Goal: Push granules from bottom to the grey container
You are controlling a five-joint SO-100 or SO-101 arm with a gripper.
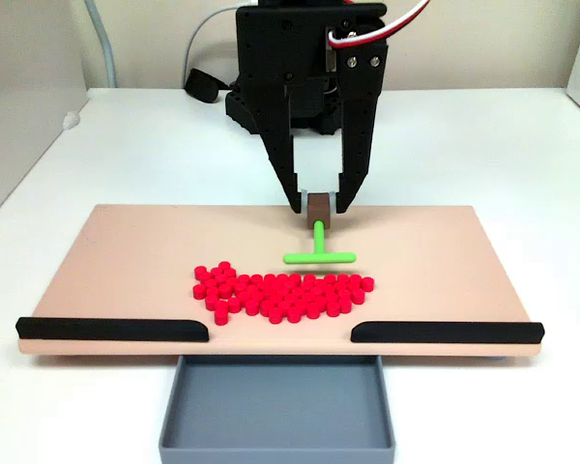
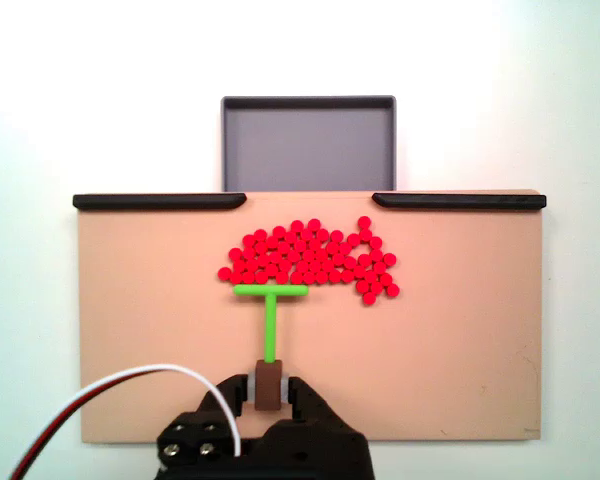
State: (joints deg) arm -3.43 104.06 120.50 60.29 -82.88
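- The black gripper (image 1: 319, 205) is clamped on the brown block handle of a green T-shaped pusher (image 1: 319, 248).
- The pusher's crossbar sits just behind the red granules (image 2: 310, 260), clustered mid-board on the tan board (image 2: 150, 330).
- The grey container (image 2: 308, 140) lies past the gap between two black bars (image 2: 160, 201).

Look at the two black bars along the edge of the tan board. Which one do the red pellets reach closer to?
In the top-down fixed view, the right black bar. The red pellets spread further right, with a few reaching up towards it; the left black bar has a wider bare stretch of tan board below it.
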